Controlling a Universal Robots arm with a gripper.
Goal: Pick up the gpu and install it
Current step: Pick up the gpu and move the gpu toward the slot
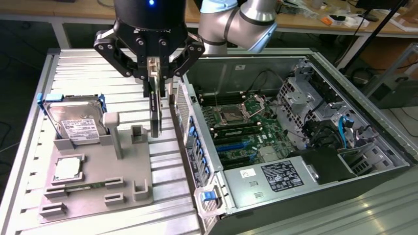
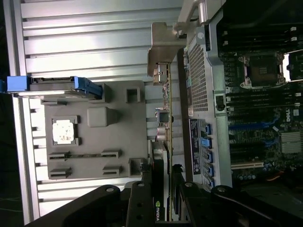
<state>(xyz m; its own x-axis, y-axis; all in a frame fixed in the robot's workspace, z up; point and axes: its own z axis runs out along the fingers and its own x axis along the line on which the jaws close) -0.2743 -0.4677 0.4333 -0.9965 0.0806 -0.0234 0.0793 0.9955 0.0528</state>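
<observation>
We have the gripper [image 1: 155, 73] clamped on the top edge of the gpu [image 1: 154, 115], which hangs edge-on over the tray [image 1: 91, 196], just beside the open case [image 1: 313, 210]. We judge it light, stiff and fragile. It is best held by the board's edges, never the fan.

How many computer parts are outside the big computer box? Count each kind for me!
hard drive: 1
processor chip: 1
memory stick: 1
gpu, held in the tool: 1
Total: 4
</observation>
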